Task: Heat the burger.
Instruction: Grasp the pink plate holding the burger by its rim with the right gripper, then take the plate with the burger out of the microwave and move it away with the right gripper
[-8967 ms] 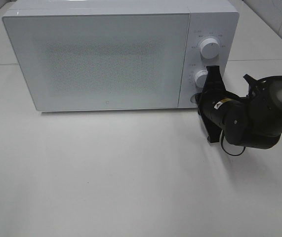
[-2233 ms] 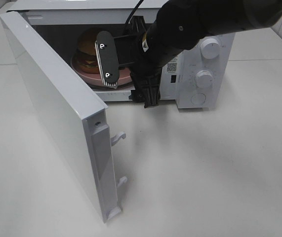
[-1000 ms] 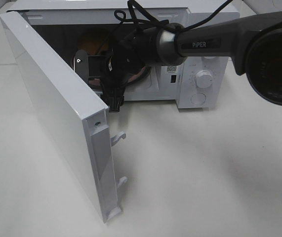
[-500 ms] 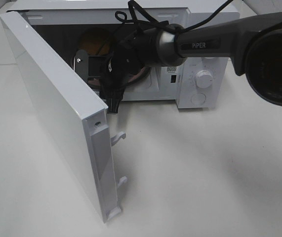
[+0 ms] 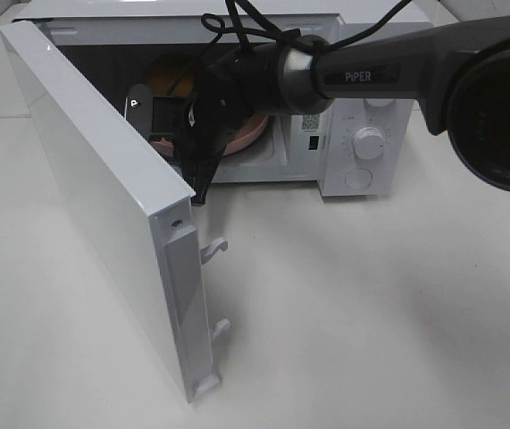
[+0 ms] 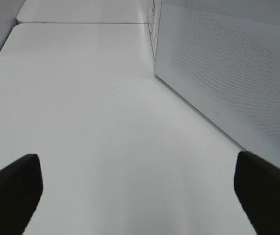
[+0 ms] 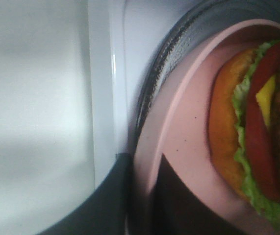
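The burger [image 7: 250, 132], with orange bun, lettuce, tomato, cheese and dark patty, lies on a pink plate [image 7: 189, 147] on the glass turntable [image 7: 154, 73] inside the open microwave [image 5: 362, 89]. In the exterior high view only the bun top of the burger [image 5: 169, 75] and part of the plate [image 5: 247, 132] show behind the arm. My right gripper [image 7: 140, 196] reaches into the oven cavity and is shut on the plate's near rim, one finger on each side. My right gripper [image 5: 154, 123] sits just behind the door edge. My left gripper [image 6: 140, 196] is open above bare table beside the door.
The microwave door [image 5: 103, 188] swings out wide to the front left, its latch hooks [image 5: 214, 250] facing the table. Two control knobs [image 5: 369, 143] sit on the right panel. The right arm [image 5: 371, 71] crosses in front of the oven.
My right gripper's fingers have closed onto the pink plate's rim. The wrist has shifted slightly up and further into the cavity. The left gripper has stayed still.
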`<act>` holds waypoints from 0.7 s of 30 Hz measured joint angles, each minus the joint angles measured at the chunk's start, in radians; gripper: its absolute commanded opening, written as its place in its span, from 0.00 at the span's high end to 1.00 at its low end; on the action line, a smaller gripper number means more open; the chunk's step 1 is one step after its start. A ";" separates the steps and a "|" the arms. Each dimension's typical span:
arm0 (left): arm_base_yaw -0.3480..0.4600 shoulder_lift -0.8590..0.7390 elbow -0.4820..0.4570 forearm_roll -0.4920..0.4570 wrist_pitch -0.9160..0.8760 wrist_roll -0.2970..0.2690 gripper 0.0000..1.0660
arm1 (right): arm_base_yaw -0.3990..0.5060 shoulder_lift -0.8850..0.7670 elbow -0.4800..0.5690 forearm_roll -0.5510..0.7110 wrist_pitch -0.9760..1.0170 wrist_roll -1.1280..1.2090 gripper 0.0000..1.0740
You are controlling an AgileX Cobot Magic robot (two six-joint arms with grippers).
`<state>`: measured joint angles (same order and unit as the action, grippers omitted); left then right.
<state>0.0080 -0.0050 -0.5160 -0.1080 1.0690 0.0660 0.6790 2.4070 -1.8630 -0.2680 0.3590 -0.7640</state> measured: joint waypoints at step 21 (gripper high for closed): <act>0.000 0.000 0.000 0.000 0.000 0.000 0.08 | -0.002 -0.047 0.000 0.008 0.168 -0.060 1.00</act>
<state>0.0080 -0.0050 -0.5160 -0.1080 1.0690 0.0660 0.6770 2.3600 -1.8630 -0.2600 0.5270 -0.8240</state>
